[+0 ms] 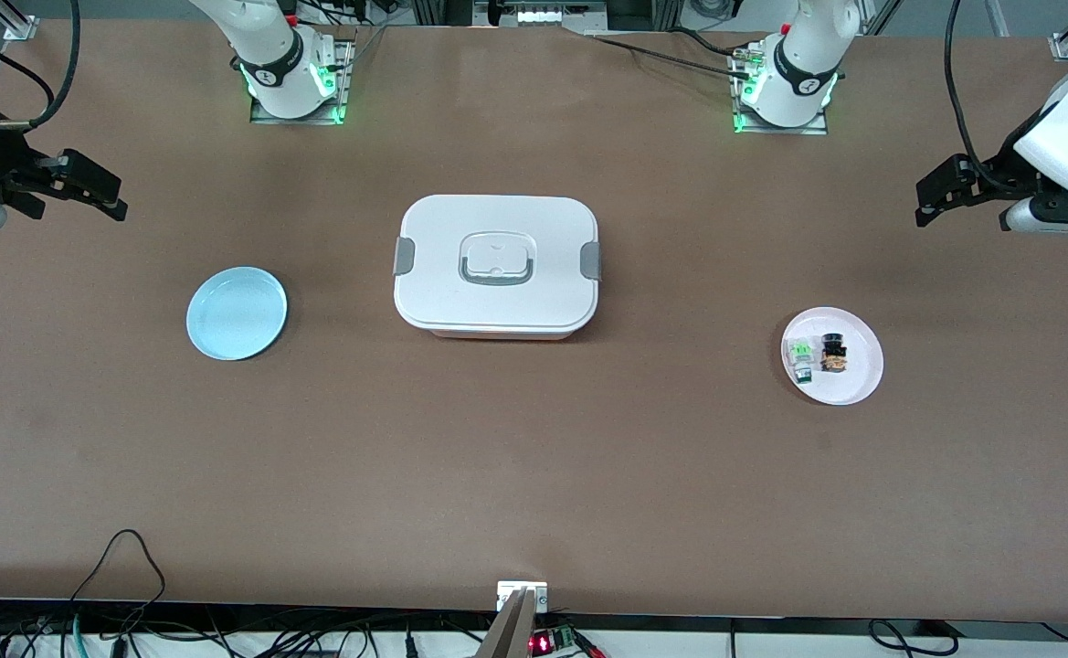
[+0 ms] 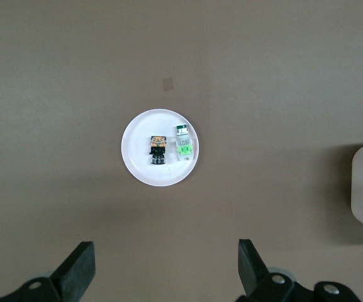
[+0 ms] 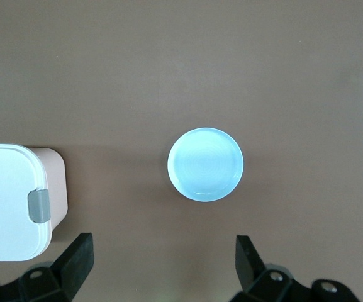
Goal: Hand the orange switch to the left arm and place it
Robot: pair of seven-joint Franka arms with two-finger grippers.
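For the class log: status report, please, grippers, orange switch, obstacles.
Left gripper and right gripper open, waiting high at table ends. Orange switch on white plate beside green switch. Box mid-table, between plates.

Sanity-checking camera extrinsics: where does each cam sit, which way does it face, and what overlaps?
Front view: high across the table, facing both bases; shows left gripper, right gripper, box.
Left wrist view: looks down past open left gripper fingers at white plate with orange switch.
Right wrist view: looks down past open right gripper fingers at blue plate.
Shared: both wrist views catch the box's edge.
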